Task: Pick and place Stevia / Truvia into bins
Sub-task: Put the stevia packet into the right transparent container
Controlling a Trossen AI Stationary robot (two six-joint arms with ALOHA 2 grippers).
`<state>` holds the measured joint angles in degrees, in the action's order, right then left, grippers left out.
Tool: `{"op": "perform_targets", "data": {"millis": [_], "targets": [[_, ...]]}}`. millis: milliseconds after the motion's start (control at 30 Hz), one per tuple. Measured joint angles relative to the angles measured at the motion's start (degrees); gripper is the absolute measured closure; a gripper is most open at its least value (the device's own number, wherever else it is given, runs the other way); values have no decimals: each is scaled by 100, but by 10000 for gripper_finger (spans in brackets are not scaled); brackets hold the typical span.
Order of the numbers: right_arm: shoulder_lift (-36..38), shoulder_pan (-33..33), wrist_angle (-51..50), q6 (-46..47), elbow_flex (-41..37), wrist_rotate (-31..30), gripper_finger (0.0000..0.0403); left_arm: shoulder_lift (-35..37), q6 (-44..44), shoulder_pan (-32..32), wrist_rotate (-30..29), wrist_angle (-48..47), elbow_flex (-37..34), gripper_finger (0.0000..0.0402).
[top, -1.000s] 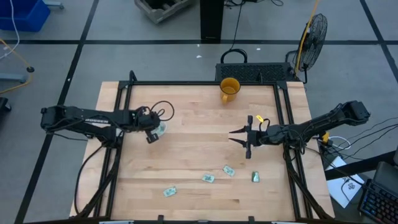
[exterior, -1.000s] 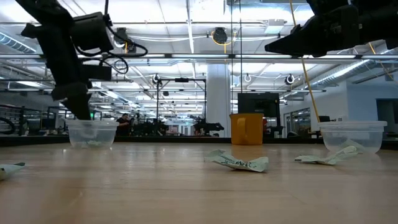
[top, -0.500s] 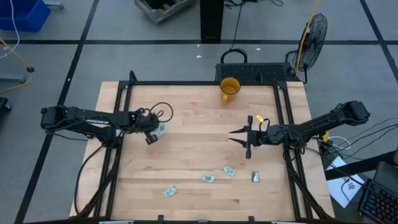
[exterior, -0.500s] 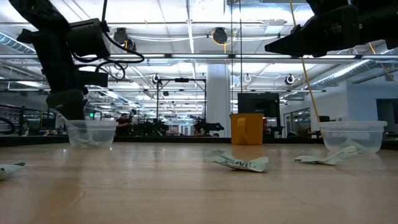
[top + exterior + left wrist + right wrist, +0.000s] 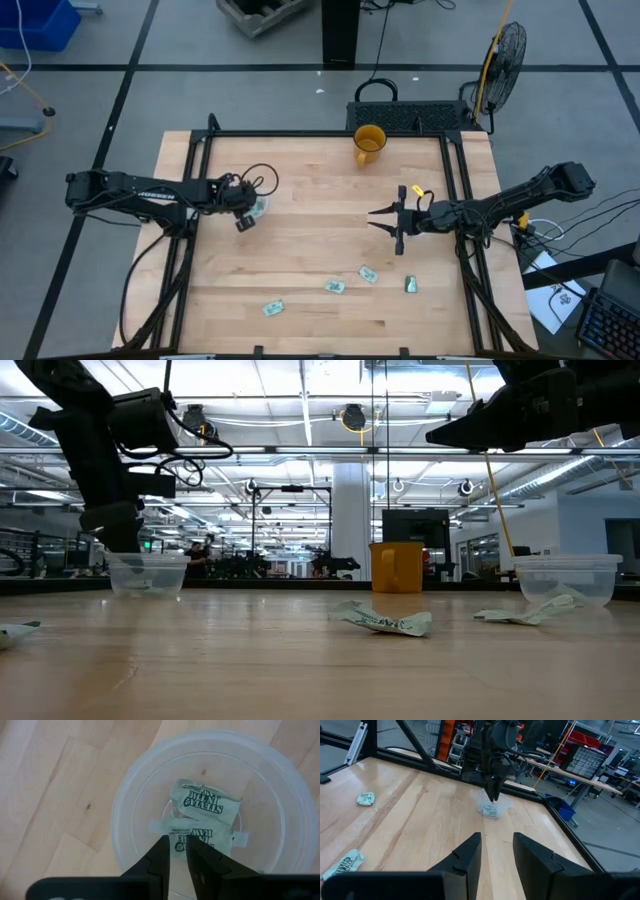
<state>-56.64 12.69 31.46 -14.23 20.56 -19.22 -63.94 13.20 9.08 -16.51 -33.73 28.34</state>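
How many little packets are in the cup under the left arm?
2. One packet lies on the cup's bottom; the other packet lies right against it. More could hide underneath.

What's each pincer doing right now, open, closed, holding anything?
Left pincer: nearly closed, empty, above the clear cup holding two packets.
Right pincer: open, empty, over mid-table.

You are looking at a pale wood counter (image 5: 300,250) framed by black rails, standing on a grey floor (image 5: 180,50) crossed by dark lines. A black standing fan (image 5: 505,50) is sitting beyond its far right corner. Ceiling strip lights (image 5: 300,420) are shining over distant workbenches and shelving (image 5: 590,757).
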Motion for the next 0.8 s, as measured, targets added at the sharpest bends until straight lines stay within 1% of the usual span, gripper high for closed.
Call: {"op": "perform_targets", "data": {"millis": [133,267,367,533,667,800], "targets": [[0,0,0,118,0,2,298,0,75,0,-2,145,0,319],[0,0,-13,157,0,5,298,0,48,-1,1,389,0,324],[0,0,-63,276,0,9,298,0,-153,-39,52,513,76,330],[0,-2,-76,459,2,297,293,0,-482,-167,95,522,564,342],[-32,0,-95,641,4,350,279,0,-543,-290,111,543,1134,350],[-235,-4,-358,969,191,814,261,0,-555,-392,147,847,1489,350]]}}
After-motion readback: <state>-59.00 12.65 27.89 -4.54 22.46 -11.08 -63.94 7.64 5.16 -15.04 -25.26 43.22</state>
